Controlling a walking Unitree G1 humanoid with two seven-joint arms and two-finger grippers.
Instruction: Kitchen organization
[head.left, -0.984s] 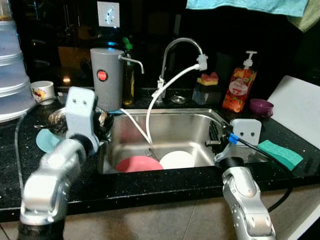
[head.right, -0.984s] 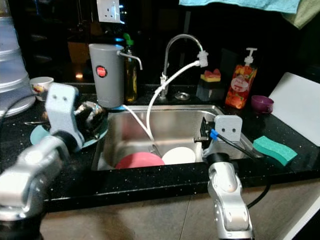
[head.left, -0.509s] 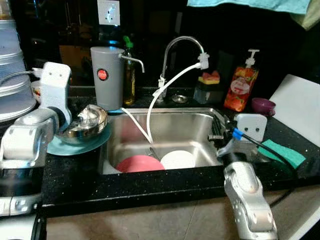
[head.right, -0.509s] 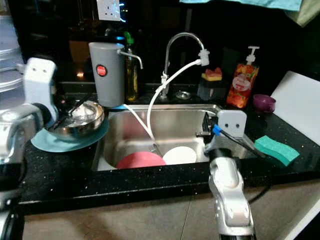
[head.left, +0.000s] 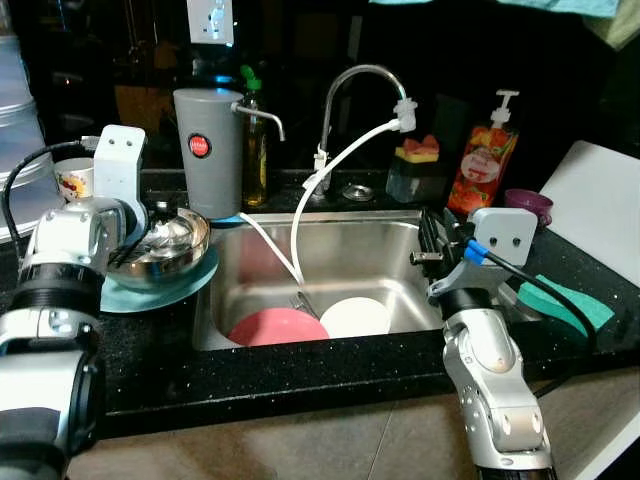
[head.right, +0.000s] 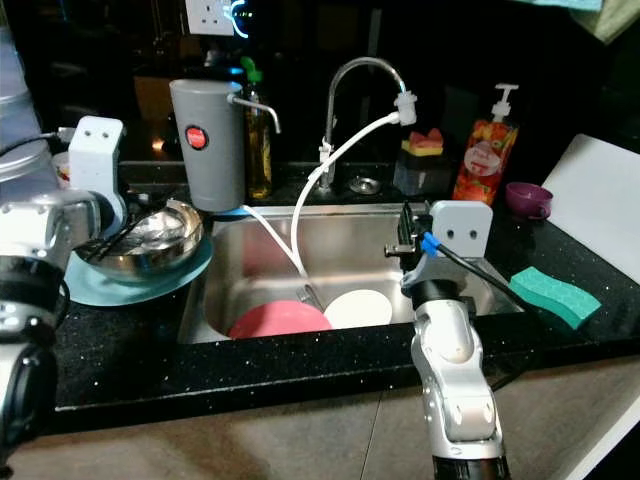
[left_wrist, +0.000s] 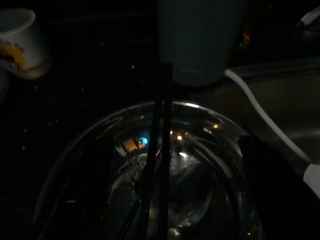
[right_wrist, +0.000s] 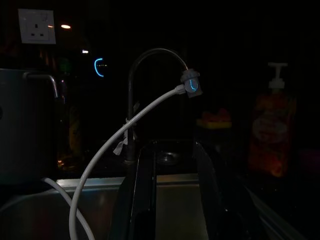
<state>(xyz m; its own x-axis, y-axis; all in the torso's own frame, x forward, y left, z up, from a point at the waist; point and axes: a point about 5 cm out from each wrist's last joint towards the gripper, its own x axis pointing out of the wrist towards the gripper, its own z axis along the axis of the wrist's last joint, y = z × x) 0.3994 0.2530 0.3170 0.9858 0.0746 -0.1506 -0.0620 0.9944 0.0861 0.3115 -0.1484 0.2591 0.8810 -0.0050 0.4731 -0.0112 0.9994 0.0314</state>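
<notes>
OK, nearest first: the right gripper hovers at centre right over the sink rim, fingers spread, holding nothing, about where it was a second ago. In the basin at lower centre, a pink plate and a white plate lie side by side, untouched. The green sponge sits at right on the counter. The change is on the left: a second ago the left arm stood in front of the bowl, blocking it. It has since swung out to the frame's left, and the left gripper now reaches over the rim into the bowl. Its fingers are spread wide apart, with nothing held between them. I read that as lining up on the bowl or its contents, with no grasp yet. The bowl sits at centre left on a teal plate, just beside the sink, mouth up. It is round, so it has no real long axis; the fingers cross it pointing toward the grey dispenser. Further back are the cup, the tap and the soap bottle.
</notes>
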